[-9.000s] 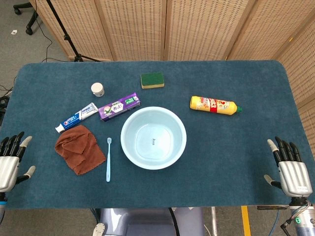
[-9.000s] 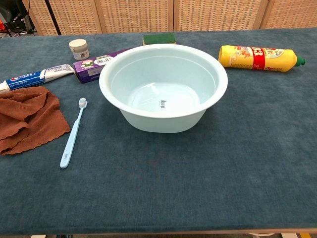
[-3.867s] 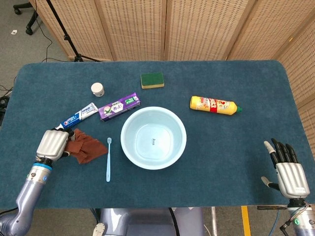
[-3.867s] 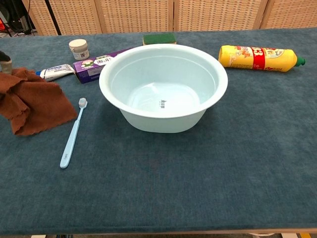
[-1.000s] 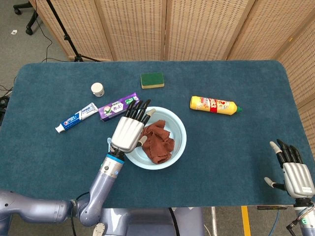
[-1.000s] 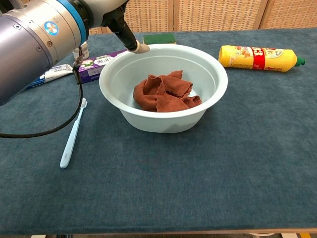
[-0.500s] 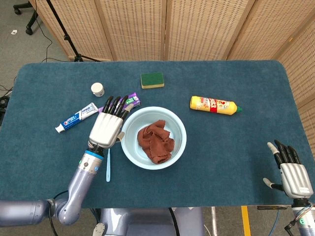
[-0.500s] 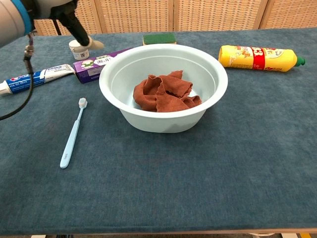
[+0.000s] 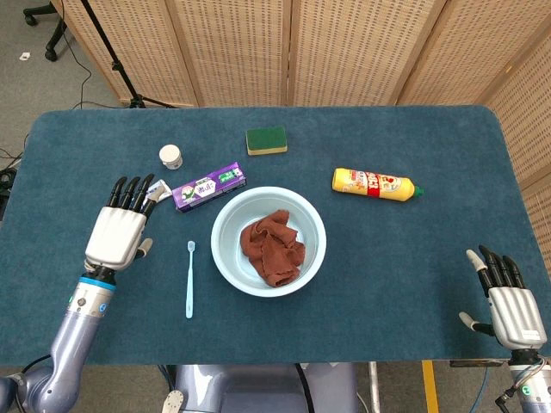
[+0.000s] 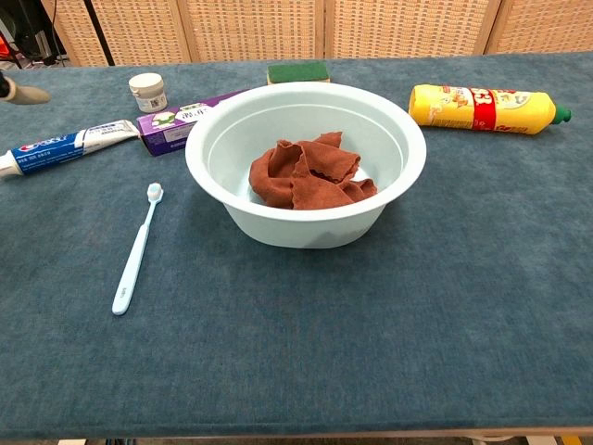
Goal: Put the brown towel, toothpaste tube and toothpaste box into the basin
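The brown towel [image 9: 272,247] is seen crumpled inside the basin [image 9: 225,258]. Left of the basin, the toothpaste box [image 9: 208,188] lies on the worktop [image 9: 387,275], with the toothpaste tube [image 10: 65,146] to the left of it, largely covered from above by the left hand [image 9: 120,227], fingers spread and empty. The right hand [image 9: 511,308] is held open well right of the basin.

basin [image 10: 389,199]: glossy plastic | towel [image 10: 306,174]: matt cloth | table [image 10: 371,334]: napped fabric
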Controlling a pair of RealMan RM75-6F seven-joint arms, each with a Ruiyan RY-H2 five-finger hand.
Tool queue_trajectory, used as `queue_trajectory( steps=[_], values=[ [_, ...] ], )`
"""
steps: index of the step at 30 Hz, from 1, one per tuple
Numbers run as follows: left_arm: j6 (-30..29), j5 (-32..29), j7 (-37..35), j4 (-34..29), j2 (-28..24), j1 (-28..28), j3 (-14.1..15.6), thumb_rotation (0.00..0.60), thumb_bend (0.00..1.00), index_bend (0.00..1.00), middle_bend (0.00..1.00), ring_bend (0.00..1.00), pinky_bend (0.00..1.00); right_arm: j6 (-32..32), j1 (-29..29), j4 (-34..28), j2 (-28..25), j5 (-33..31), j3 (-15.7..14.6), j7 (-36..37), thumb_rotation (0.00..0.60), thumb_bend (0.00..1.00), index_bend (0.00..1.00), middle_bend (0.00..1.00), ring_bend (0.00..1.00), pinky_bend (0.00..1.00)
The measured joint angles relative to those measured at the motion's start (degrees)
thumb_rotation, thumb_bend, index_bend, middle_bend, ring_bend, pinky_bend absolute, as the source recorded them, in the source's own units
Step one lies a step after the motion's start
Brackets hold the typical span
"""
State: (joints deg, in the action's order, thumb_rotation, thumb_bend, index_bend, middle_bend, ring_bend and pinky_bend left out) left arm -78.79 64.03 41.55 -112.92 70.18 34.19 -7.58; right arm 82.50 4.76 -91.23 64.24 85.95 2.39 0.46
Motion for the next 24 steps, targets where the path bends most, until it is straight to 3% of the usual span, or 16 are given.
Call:
queue_trajectory(
  steps=[11,24],
  values=[
    [-6.21,10.55,-8.21,3.70,-2.81,-9.04,7.33,0.600,0.23,0.08,0.00,0.00,0.00,0.43,-0.12,-0.33,-0.08,0.34,-0.02,-0.51,0.600,0.10,0.00,0.00,0.00,0.00],
    [-8.88,12.58,-17.06,12.75,1.09,-16.25,10.08,0.600,0.24,0.08,0.00,0.00,0.00,0.70,-0.15,-0.72,0.53,1.06,-0.36,-2.93,0.600,0.10,0.00,0.00,0.00,0.00]
  ],
)
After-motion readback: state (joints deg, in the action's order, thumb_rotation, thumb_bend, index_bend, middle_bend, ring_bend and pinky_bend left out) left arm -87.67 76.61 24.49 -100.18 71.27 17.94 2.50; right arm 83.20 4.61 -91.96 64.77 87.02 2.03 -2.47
